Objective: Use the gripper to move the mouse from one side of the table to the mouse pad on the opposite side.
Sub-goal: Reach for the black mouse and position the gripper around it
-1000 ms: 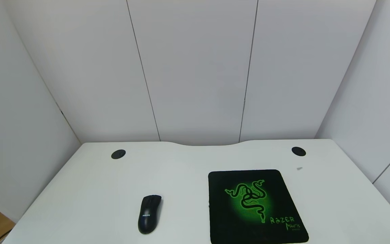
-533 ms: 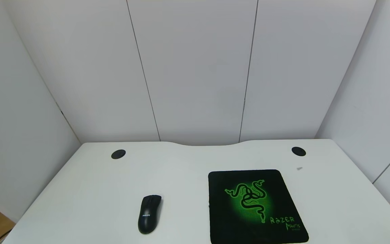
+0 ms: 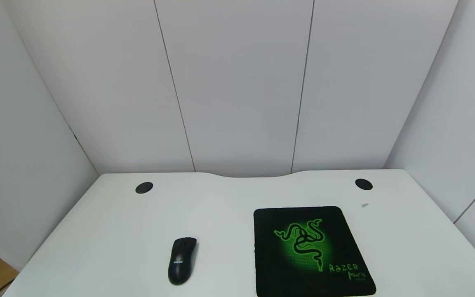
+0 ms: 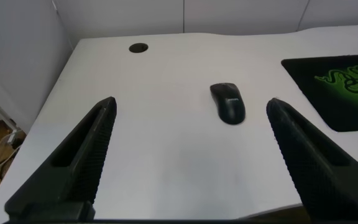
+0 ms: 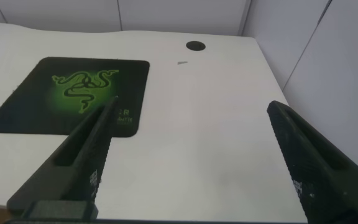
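The black mouse (image 3: 182, 260) lies on the white table (image 3: 109, 231), left of the middle near the front. It also shows in the left wrist view (image 4: 228, 102). The black mouse pad (image 3: 309, 251) with the green emblem lies to its right, also in the right wrist view (image 5: 73, 93). My left gripper (image 4: 191, 107) is open and empty, held back near the table's front edge, short of the mouse. My right gripper (image 5: 188, 107) is open and empty near the front edge, right of the pad. Neither arm shows in the head view.
Two round black grommet holes (image 3: 144, 187) (image 3: 363, 184) sit near the table's far edge, which has a curved notch. A small grey scrap (image 3: 365, 205) lies near the right hole. White wall panels enclose the table on three sides.
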Robot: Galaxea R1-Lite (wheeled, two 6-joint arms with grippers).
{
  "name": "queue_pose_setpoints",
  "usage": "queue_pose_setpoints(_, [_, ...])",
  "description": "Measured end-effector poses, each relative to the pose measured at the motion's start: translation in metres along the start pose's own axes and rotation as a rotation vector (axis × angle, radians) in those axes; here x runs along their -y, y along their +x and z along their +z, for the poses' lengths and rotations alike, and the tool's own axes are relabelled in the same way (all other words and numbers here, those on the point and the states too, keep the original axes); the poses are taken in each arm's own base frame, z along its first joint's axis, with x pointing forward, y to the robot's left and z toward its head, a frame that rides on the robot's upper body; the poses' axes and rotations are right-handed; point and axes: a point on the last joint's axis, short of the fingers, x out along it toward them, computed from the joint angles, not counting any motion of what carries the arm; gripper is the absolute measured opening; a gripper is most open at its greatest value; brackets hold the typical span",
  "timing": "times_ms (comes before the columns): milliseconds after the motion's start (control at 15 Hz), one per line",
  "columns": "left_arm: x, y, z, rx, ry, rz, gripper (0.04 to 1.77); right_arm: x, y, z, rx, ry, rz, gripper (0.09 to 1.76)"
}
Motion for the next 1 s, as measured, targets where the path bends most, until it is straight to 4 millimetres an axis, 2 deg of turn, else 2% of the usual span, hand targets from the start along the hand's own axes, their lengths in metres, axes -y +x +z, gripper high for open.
queue_pose_setpoints(200, [0.001, -0.01, 0.022, -0.046, -0.004, -0.049, 1.72, 0.0, 0.0, 0.0, 0.0, 0.0, 0.0, 1.71])
queue_pose_setpoints(467, [0.001, -0.005, 0.061, -0.067, -0.008, -0.044, 1.72, 0.0, 0.0, 0.0, 0.0, 0.0, 0.0, 1.71])
queue_pose_setpoints(800, [-0.001, 0.026, 0.111, -0.168, -0.015, -0.035, 1.72, 0.0, 0.0, 0.0, 0.0, 0.0, 0.0, 1.71])
queue_pose_setpoints(1000, [-0.002, 0.049, 0.131, -0.29, -0.024, -0.036, 1.72, 0.0, 0.0, 0.0, 0.0, 0.0, 0.0, 1.71])
